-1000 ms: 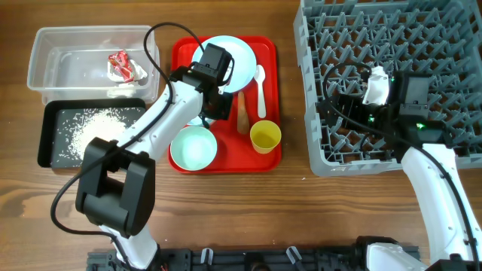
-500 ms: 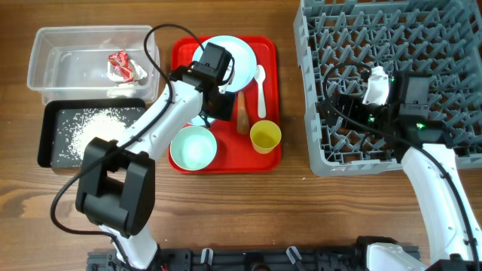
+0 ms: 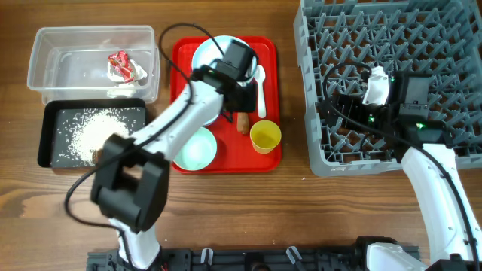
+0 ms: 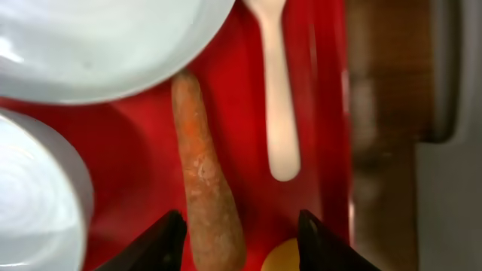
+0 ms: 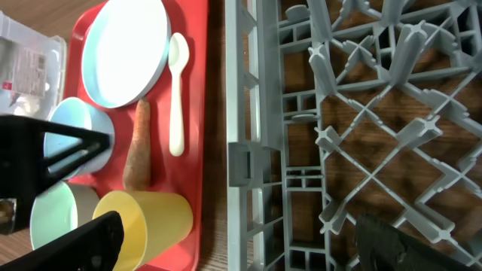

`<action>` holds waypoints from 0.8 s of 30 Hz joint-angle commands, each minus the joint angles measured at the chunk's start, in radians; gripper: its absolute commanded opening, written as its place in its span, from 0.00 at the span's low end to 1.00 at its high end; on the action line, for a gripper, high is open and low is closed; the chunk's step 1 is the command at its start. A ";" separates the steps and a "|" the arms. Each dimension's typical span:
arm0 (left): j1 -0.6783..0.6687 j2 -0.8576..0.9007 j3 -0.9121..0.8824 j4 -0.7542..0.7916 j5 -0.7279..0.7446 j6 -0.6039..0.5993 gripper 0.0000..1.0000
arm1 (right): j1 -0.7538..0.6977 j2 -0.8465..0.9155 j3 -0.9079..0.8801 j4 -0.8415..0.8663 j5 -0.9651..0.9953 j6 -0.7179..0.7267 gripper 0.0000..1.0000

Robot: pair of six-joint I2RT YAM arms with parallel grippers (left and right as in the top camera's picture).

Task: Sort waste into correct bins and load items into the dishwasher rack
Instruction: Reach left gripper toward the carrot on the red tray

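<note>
Left wrist view: the left gripper (image 4: 241, 226) hovers over the red tray (image 4: 309, 113) with its fingers (image 4: 162, 245) spread and nothing between the pads. The sausage-like stick (image 4: 203, 181) lies directly ahead. Its long axis runs away from the camera, roughly square to the line joining the fingertips, so you can judge a closing stroke to pinch it across its width. Note that its near end sits off-centre, just beside the finger on the picture's left. This arm is clearly the nearer one. The right gripper (image 5: 237, 226), also spread and empty, hangs over the tray-side edge of the dishwasher rack (image 5: 339, 113).

Count on the tray:
- one stick
- one plate (image 5: 124, 49)
- one white spoon (image 5: 175, 94)
- one yellow cup (image 5: 147, 218)
- two bowls: a pale-blue bowl (image 5: 83, 109) and a pale-green bowl (image 5: 53, 214)

Off the tray, one crumpled wrapper (image 3: 120, 66) lies in the clear tub (image 3: 53, 75), and the rice (image 3: 86, 132) lies in the black tub (image 3: 47, 143).
</note>
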 commanded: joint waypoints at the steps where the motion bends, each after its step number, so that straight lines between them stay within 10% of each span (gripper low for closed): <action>1: -0.013 0.078 0.014 0.001 -0.089 -0.140 0.48 | -0.002 0.008 0.021 -0.009 -0.013 0.007 1.00; 16: -0.014 0.187 0.014 0.031 -0.103 -0.179 0.50 | -0.002 0.008 0.021 -0.010 -0.013 0.007 1.00; 24: -0.014 0.190 0.014 0.045 -0.103 -0.179 0.04 | -0.002 0.008 0.021 -0.008 -0.013 0.006 1.00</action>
